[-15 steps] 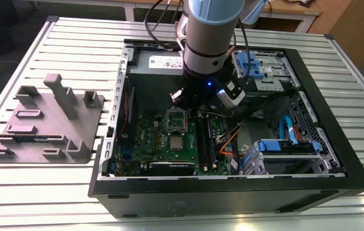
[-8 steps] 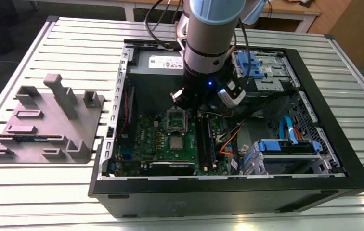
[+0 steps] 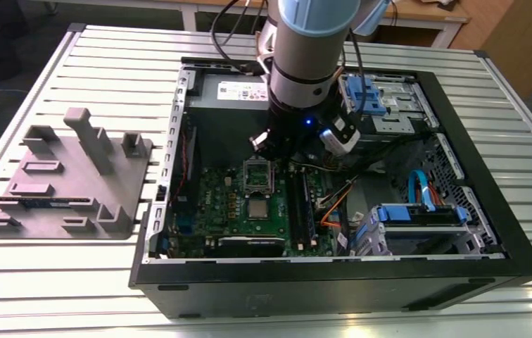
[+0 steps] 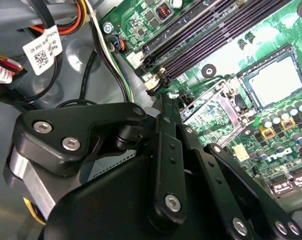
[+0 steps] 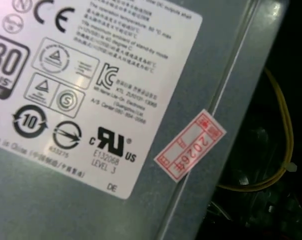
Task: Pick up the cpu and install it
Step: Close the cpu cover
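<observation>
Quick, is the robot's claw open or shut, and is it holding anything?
Gripper: jaws look shut, with nothing seen held; the cpu lies apart from it.

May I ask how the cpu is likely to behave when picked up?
The cpu looks thin, flat and rigid, so it is probably light and unbending. Its smooth silvery top may be slippery. Lying flat, its edges likely offer little grip.
</observation>
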`<control>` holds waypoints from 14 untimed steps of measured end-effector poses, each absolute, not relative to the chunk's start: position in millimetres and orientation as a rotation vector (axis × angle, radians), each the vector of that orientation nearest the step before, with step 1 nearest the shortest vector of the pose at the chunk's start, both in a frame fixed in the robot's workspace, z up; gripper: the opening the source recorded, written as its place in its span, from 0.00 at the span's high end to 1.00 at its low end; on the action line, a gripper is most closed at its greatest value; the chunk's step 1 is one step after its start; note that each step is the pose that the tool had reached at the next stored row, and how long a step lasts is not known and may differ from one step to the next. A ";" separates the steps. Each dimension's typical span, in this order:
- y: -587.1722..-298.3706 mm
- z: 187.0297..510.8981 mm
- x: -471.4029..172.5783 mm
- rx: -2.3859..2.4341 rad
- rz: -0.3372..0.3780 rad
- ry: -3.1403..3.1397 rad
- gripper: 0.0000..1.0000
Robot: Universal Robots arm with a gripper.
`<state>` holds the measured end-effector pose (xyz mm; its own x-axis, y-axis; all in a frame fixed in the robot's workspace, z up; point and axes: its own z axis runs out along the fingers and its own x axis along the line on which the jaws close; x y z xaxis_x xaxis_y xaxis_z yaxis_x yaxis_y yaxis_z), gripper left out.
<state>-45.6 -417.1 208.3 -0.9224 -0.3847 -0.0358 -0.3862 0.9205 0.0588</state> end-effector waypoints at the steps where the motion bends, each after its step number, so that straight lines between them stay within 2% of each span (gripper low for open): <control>1: -417.2 208.2 -45.6 -0.625 0.101 3.053 0.90; 14: -417.1 207.3 -46.2 -0.687 0.100 3.042 0.90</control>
<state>-46.2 -417.1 207.3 -0.9027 -0.4289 -0.0353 -0.4303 0.9009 0.0578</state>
